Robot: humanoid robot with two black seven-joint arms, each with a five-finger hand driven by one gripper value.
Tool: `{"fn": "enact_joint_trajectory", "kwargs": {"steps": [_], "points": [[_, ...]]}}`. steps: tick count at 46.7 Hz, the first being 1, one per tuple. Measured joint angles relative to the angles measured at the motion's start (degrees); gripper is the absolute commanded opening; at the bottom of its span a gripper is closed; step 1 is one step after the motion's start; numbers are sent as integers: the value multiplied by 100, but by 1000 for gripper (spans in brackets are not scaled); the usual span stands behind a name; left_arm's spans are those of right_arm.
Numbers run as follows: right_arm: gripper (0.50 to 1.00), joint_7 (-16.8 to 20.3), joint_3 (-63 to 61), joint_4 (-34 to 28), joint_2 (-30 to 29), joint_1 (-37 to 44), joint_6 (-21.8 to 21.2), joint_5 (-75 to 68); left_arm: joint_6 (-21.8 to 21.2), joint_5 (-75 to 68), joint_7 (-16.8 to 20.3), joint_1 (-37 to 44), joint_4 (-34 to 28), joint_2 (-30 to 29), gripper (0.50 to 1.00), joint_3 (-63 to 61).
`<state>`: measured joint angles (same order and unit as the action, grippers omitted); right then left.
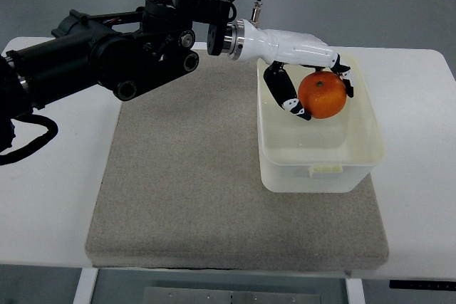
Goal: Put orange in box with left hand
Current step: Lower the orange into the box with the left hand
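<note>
Left hand [308, 76] around orange [323, 95], above the box [320, 169].

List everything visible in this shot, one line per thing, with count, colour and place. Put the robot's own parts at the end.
orange: one, orange, held over the open box near its far end
box: one, translucent white, open top, on the right part of the mat
mat: one, grey-beige, lying flat on the middle of the table
table: one, white, under the mat and showing to the left and right of it
left arm: one, black with cables, coming in from the left edge
left hand: one, white shell with black fingers, reaching over the box and closed around the orange
right arm: not in view
</note>
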<state>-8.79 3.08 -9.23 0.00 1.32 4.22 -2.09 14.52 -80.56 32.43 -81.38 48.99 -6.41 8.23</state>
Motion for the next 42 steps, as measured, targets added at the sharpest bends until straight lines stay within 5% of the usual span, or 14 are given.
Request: {"fn": "enact_joint_trajectory", "kwargs": {"steps": [39, 42], "points": [[926, 0, 0, 0, 0, 0, 0, 1, -92, -71, -9, 435, -619, 325, 500, -111], [926, 0, 0, 0, 0, 0, 0, 1, -124, -21, -6, 451, -619, 326, 608, -110]]}}
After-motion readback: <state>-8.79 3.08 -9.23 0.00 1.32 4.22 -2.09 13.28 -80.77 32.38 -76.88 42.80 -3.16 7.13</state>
